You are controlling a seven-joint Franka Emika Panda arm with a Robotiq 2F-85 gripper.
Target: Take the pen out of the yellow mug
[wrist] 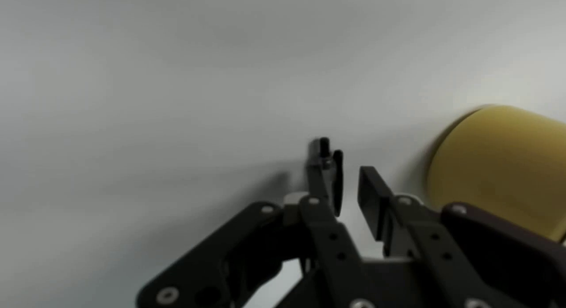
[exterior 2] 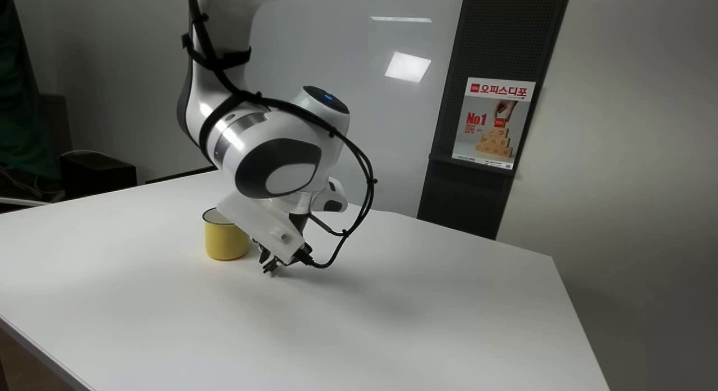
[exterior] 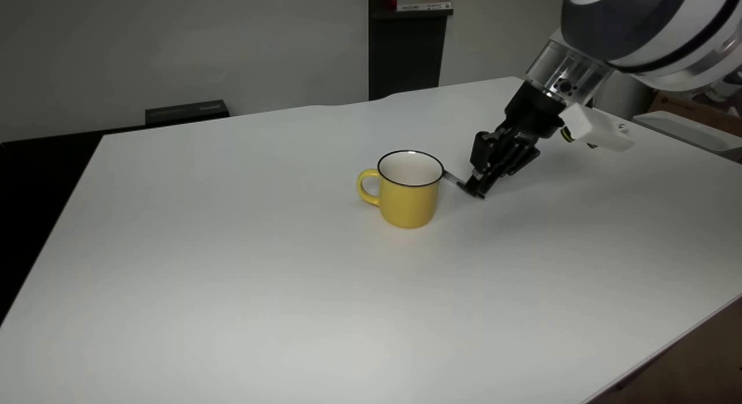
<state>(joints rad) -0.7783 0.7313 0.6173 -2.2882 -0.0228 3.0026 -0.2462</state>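
Jaws hang low, seemingly parted, beside the yellow mug (exterior 2: 225, 242).

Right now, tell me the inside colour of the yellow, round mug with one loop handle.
White: the mug shows its inside best in an exterior view.

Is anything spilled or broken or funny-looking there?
No, nothing stands out. The round yellow mug with a black rim stands upright, and the thin dark stick-like pen is outside it, by the parted jaws.

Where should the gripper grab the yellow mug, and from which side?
Probably the dark rim, straddled from above on the side facing the gripper: the yellow mug stands upright, top open, and its loop handle points away.
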